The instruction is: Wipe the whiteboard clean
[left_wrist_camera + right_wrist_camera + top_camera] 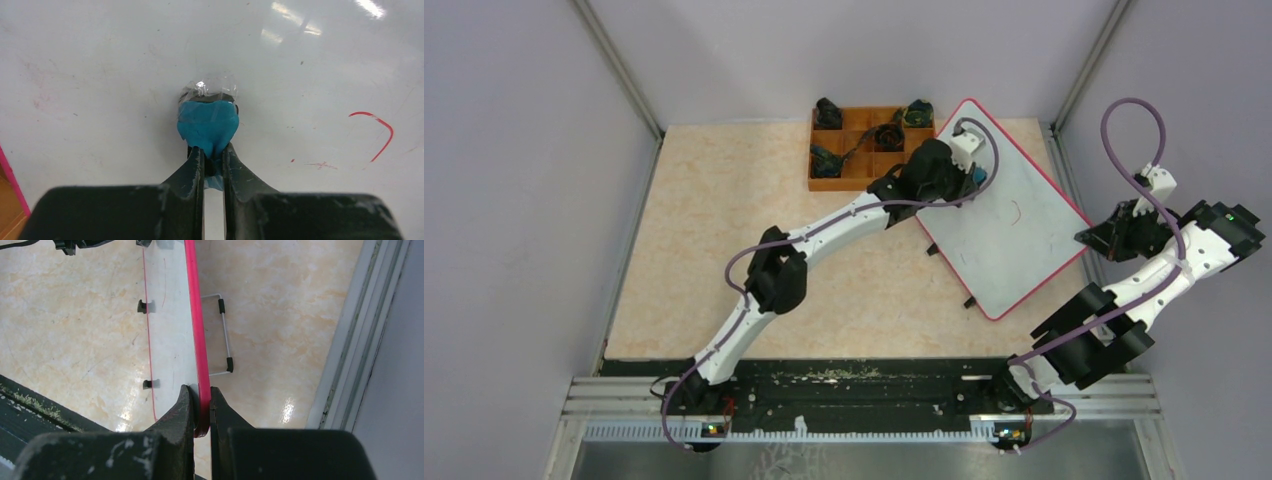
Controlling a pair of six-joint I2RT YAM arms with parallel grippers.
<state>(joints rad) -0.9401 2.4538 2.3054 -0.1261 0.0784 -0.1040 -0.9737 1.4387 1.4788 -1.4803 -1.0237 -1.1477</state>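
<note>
Left gripper (212, 152): fingers standing nearly together, pinching a blue pad (207, 125) that is resting against the whiteboard (100, 65). Right gripper (201, 397): fingers clamping the board's red rim (196, 315). A clear glossy bit above the pad is hard to make out. The whiteboard is lying skewed at the table's (724, 230) far right, beside the orange tray (824, 183), showing a red hooked mark (377, 130) and faint smudges.

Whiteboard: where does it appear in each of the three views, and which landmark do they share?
Top external: the whiteboard lies askew, right of centre, beside the orange tray.
Left wrist: it fills the picture behind the blue eraser.
Right wrist: edge-on, top centre down into the right gripper.
Shared landmark: its red rim.
</note>
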